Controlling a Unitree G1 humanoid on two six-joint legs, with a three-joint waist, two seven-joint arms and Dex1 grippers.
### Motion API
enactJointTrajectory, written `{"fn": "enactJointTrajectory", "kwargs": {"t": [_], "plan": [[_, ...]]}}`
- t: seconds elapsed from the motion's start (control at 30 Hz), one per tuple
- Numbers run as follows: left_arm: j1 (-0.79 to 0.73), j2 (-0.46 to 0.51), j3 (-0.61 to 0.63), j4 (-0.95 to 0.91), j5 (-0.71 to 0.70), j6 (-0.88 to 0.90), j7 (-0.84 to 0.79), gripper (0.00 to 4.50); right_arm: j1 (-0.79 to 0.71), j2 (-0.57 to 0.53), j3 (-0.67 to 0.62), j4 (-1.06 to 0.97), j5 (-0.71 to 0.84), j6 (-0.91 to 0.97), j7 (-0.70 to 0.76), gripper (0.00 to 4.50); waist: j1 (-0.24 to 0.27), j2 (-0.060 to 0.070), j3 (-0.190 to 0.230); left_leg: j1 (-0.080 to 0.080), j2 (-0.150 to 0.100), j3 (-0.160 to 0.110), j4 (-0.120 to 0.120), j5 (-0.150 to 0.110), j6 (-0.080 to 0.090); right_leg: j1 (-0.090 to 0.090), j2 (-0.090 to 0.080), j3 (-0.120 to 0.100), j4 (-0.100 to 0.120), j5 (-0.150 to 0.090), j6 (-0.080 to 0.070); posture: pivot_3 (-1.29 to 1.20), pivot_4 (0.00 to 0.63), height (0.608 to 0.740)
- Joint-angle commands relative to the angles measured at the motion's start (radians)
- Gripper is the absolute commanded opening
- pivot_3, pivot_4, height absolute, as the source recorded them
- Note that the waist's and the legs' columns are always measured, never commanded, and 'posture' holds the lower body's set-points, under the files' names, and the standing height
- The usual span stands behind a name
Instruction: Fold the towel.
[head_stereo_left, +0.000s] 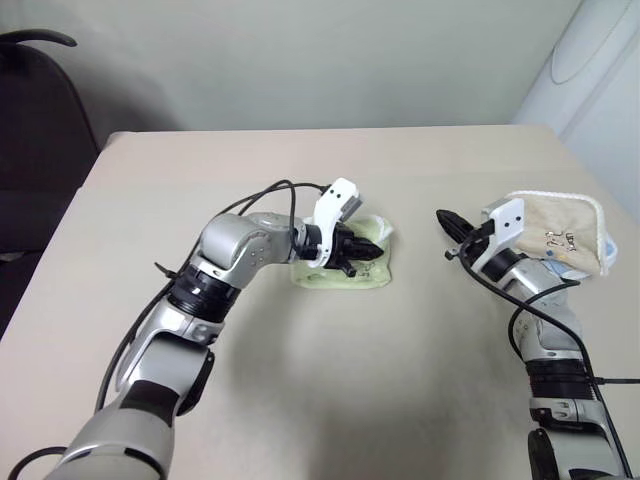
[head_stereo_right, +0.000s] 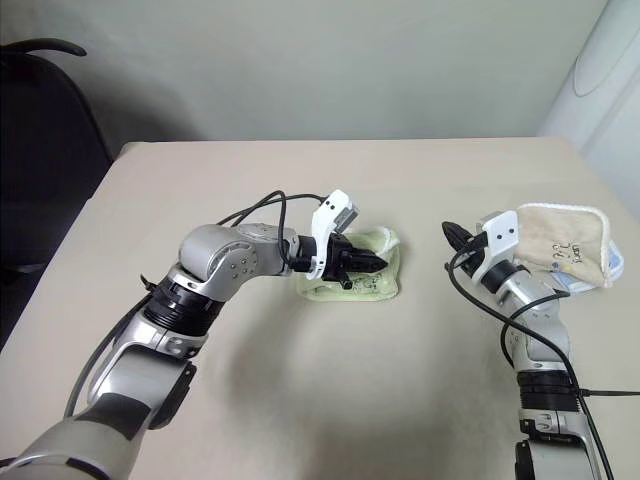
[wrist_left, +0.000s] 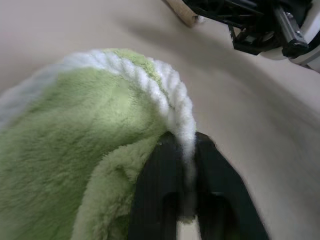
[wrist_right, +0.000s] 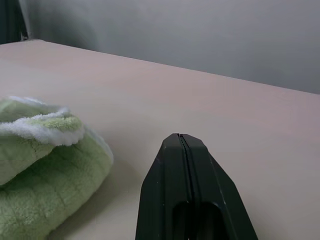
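- The towel (head_stereo_left: 345, 262), light green with white edging, lies bunched near the middle of the tabletop (head_stereo_left: 300, 400). Its layers are doubled over; how many folds it has cannot be made out.
- The left end effector (head_stereo_left: 362, 252) reaches across over the towel. In the left wrist view its fingers (wrist_left: 160, 190) stand slightly apart with the white corded edge of the towel (wrist_left: 170, 95) running down between them. Whether they press on the edge or merely flank it cannot be told.
- From the head views the left arm and its white wrist housing (head_stereo_left: 336, 205) hide much of the towel's far-left part.
- The right end effector (head_stereo_left: 452, 228) is closed, fingers (wrist_right: 182, 180) pressed together with only a thin seam showing. It holds nothing and sits apart from the towel, off to the towel's right.
- A beige towel (head_stereo_left: 560, 232) with white edging lies at the right edge of the tabletop, partly hidden behind the right wrist. Something blue and white lies under its near right corner; too little shows to name it.
- A dark chair (head_stereo_left: 30, 120) stands beyond the left edge of the tabletop, cut off by the frame.
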Motion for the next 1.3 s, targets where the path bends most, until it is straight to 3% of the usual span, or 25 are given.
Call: {"fn": "enactJointTrajectory", "kwargs": {"t": [0.03,0.17,0.33,0.43,0.57,0.67,0.83,0.93,1.1,1.3], "plan": [[0.015,-0.011,0.097,-0.039,-0.007,0.006,-0.018,2.14,-0.008,-0.005,-0.012,-0.066,0.027,0.018,-0.008,0.0,0.0,0.0,0.0,0.0,0.0,0.0,0.0,0.0,0.0,0.0,0.0,0.0,0.0,0.0,0.0,0.0,0.15,0.74],[0.042,-0.017,0.26,-0.091,-0.071,0.021,0.003,3.61,-0.037,-0.011,0.004,-0.058,0.033,0.035,0.021,0.0,0.0,0.0,0.0,0.0,0.0,0.0,0.0,0.0,0.0,0.0,0.0,0.0,0.0,0.0,0.0,0.0,0.15,0.74],[0.08,0.027,0.384,-0.132,-0.027,-0.016,0.061,3.61,-0.085,-0.03,0.023,-0.063,0.057,0.075,0.077,0.0,-0.001,0.0,0.0,0.0,0.0,0.0,0.001,0.0,0.0,0.0,0.0,0.0,0.001,0.0,0.0,0.0,0.15,0.74],[0.132,0.079,0.38,-0.17,0.047,-0.098,0.041,3.0,-0.134,-0.037,0.059,-0.077,0.078,0.152,0.12,0.0,-0.002,0.0,0.0,0.0,0.0,0.0,0.001,0.0,0.0,0.0,0.0,0.0,0.001,0.0,0.0,0.0,0.15,0.74],[0.22,0.151,0.214,-0.215,0.215,-0.25,-0.06,1.6,-0.177,-0.003,0.116,-0.097,0.139,0.282,0.157,0.0,0.0,0.0,0.0,0.0,0.0,0.0,0.002,0.0,0.0,0.0,0.0,0.0,0.001,0.0,0.0,0.0,0.15,0.74],[0.256,0.121,0.135,-0.163,0.282,-0.298,-0.091,0.55,-0.161,0.025,0.197,-0.039,0.088,0.292,0.171,0.0,0.006,-0.001,-0.001,-0.001,0.0,-0.002,0.004,0.0,0.0,0.0,0.0,-0.001,0.0,0.0,0.0,0.0,0.15,0.74],[0.271,0.054,0.008,0.077,0.47,-0.444,-0.087,0.55,-0.147,0.102,0.26,0.198,0.013,0.23,0.149,0.0,0.004,-0.002,-0.001,-0.002,0.0,-0.002,0.005,-0.001,0.002,0.0,0.0,-0.001,0.001,0.0,0.0,0.0,0.15,0.74],[0.277,0.011,0.048,0.168,0.485,-0.497,-0.077,0.55,-0.145,0.11,0.268,0.294,-0.041,0.168,0.133,0.0,0.004,0.001,-0.004,-0.002,0.0,-0.003,0.005,-0.001,0.002,0.0,0.0,-0.002,0.001,0.0,0.0,0.0,0.15,0.74],[0.326,-0.014,0.267,0.007,0.306,-0.458,-0.089,0.55,-0.085,0.069,0.208,0.145,-0.009,0.133,0.149,0.0,0.006,0.001,-0.005,0.002,0.0,-0.004,0.006,-0.003,0.006,0.006,-0.001,-0.003,0.0,0.0,0.001,0.0,0.15,0.74],[0.389,0.032,0.502,-0.162,0.149,-0.307,-0.018,0.55,-0.007,0.006,0.104,-0.118,0.091,0.225,0.136,0.0,0.003,0.0,-0.004,-0.002,0.0,-0.002,0.006,-0.001,0.002,0.003,0.0,-0.003,-0.001,0.0,0.001,0.0,0.15,0.74]]}}
